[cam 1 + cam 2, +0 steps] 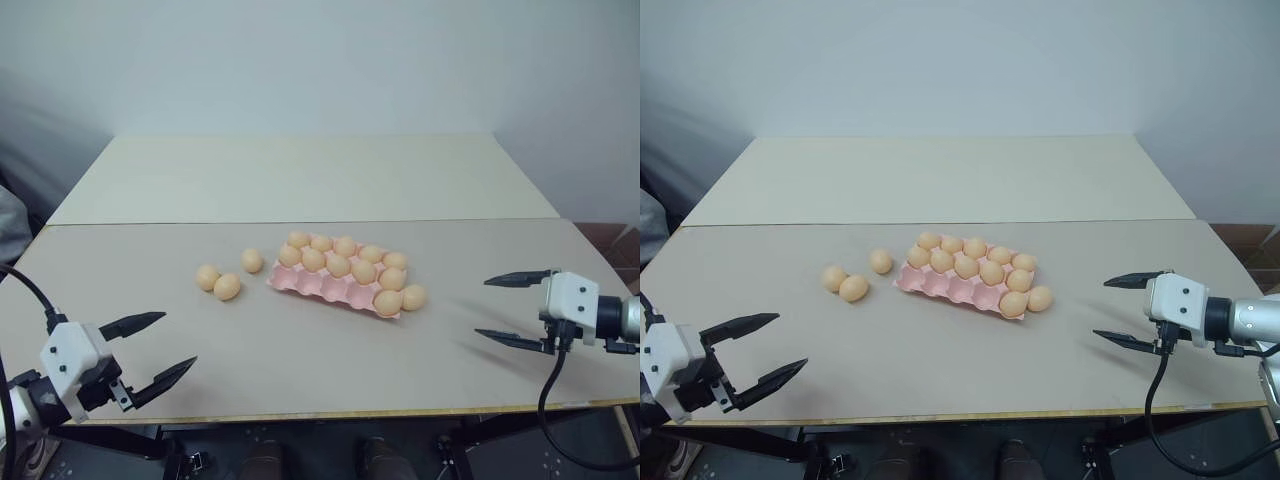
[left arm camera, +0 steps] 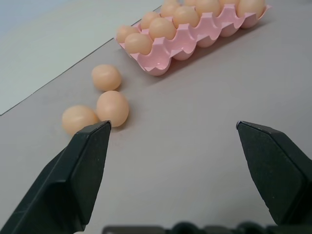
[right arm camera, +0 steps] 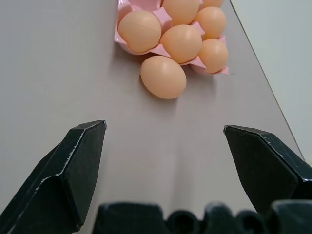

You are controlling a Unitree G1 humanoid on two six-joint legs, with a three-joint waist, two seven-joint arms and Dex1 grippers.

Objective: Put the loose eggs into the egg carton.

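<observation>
The pink egg carton (image 1: 322,286) lies mid-table with several pale orange eggs in its back cups and one at the right end of its front row. Three loose eggs (image 1: 227,287) lie left of it, shown closer in the left wrist view as eggs (image 2: 112,108). One more loose egg (image 1: 414,297) rests against the carton's right end, seen as the egg (image 3: 163,76) in the right wrist view. My left gripper (image 1: 179,339) hovers open near the front left, well short of the three eggs. My right gripper (image 1: 482,308) is open to the right of the carton, facing the lone egg.
The table's front edge (image 1: 350,410) runs just below both grippers. A lighter table (image 1: 300,180) adjoins at the back, with a plain wall behind. Bare tabletop separates each gripper from the eggs. A black cable (image 1: 548,400) hangs under my right wrist.
</observation>
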